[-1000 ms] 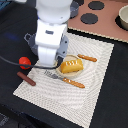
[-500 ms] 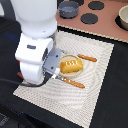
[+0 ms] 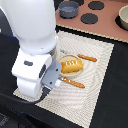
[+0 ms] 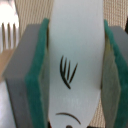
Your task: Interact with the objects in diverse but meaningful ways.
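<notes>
Green foam pads point(image 4: 36, 80), smooth flat white fish point(image 4: 75, 60)

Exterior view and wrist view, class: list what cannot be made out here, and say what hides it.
- Gripper, exterior view: partly hidden behind the arm; its fingertips do not show.
- White fish, wrist view: its ends are cut off by the picture's edges.
- Fork, wrist view: only blurred tines show, past the pads.
- Mat, exterior view: the part under the arm is covered.
- Bowl, exterior view: cut off by the edge.

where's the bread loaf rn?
In the exterior view, the bread loaf sits mid-mat on a plate, just right of the arm, between two orange sticks.
</notes>
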